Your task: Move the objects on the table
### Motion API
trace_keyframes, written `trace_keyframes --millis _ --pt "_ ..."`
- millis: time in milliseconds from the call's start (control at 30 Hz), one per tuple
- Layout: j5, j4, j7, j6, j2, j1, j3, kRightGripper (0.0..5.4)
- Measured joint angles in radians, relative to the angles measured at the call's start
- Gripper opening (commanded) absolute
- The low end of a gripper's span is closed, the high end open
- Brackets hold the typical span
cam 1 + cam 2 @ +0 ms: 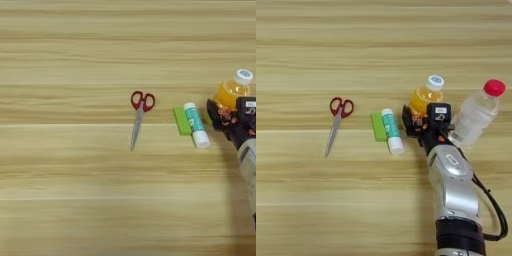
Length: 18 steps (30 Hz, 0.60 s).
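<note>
On the right half of the tabletop (pixel 316 200) the silver arm (pixel 453 185) reaches in from the near edge, and its gripper (pixel 421 122) sits at the near side of the juice bottle (pixel 425 97). One black finger (pixel 407 121) stands at the bottle's left and the other finger (pixel 439 114) at its right, so the jaws are spread around the bottle's lower part; whether they press on it I cannot tell. Its white cap points far and slightly right. Just right of the gripper lies the clear bottle (pixel 473 117), tilted, its red cap toward the far right. Left of the gripper lies the glue stick (pixel 391 131), with the green block (pixel 377 126) touching its left side. Well apart, further left, lie the scissors (pixel 337 120), red handles on the far side and blades pointing near.
</note>
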Motion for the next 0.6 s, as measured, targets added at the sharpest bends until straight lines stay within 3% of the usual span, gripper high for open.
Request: trace_keyframes --millis 600 --pt "-0.017 -0.04 -0.004 0.003 0.0 -0.007 0.026 3.44"
